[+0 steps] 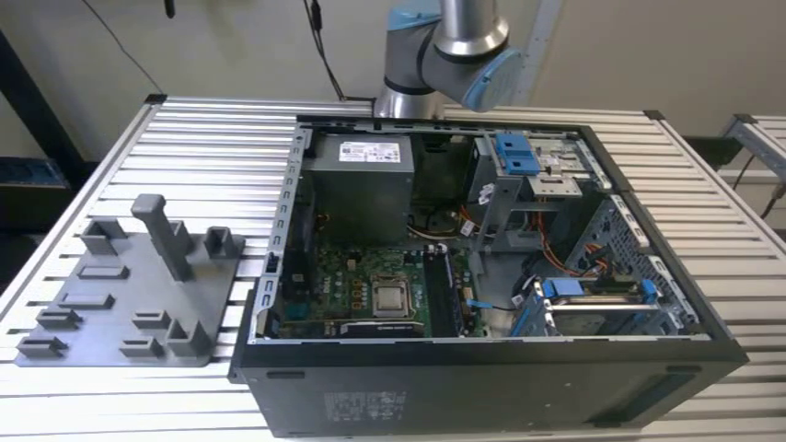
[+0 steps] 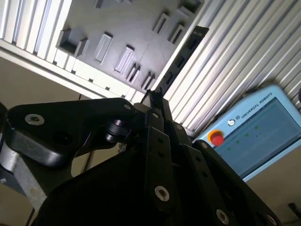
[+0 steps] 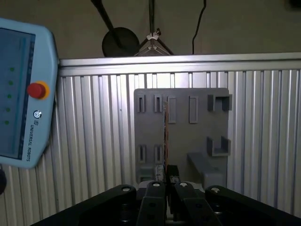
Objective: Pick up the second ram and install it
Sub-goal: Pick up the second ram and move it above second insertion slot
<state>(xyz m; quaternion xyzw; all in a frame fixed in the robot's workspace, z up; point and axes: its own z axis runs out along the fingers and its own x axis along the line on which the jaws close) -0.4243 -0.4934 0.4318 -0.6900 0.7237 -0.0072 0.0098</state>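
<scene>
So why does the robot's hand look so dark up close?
In both wrist views the hand is black and shaded, against the bright table; the second ram it grips shows as a thin edge. In the exterior view the computer case is shadowy inside.

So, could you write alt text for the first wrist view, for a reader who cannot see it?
The claw grips the second ram, seen edge-on as a thin strip, in front of a grey tray with upright posts on a ribbed metal table. A pale blue control pendant with a red button is also in view.
</scene>
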